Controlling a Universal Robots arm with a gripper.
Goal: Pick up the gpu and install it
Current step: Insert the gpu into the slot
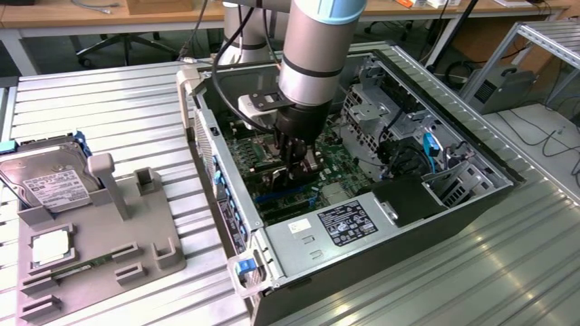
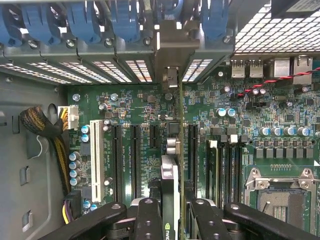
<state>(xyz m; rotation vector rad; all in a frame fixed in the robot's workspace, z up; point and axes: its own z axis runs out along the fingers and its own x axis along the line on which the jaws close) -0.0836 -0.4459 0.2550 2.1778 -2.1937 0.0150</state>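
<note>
One pincer [image 2: 170, 212] is clamped on the one gpu [image 2: 169, 172], held edge-on above the motherboard [image 2: 140, 105]. One hard drive [image 1: 50, 180] lies near the tabletop [image 1: 109, 102] edge.

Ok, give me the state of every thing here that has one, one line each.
gripper: shut on the gpu.
gpu: held on edge over the motherboard slots.
computer case: lying on its side, side panel off.
CPU socket: empty.
hard drive: out of the case, resting on the grey fixture.
</note>
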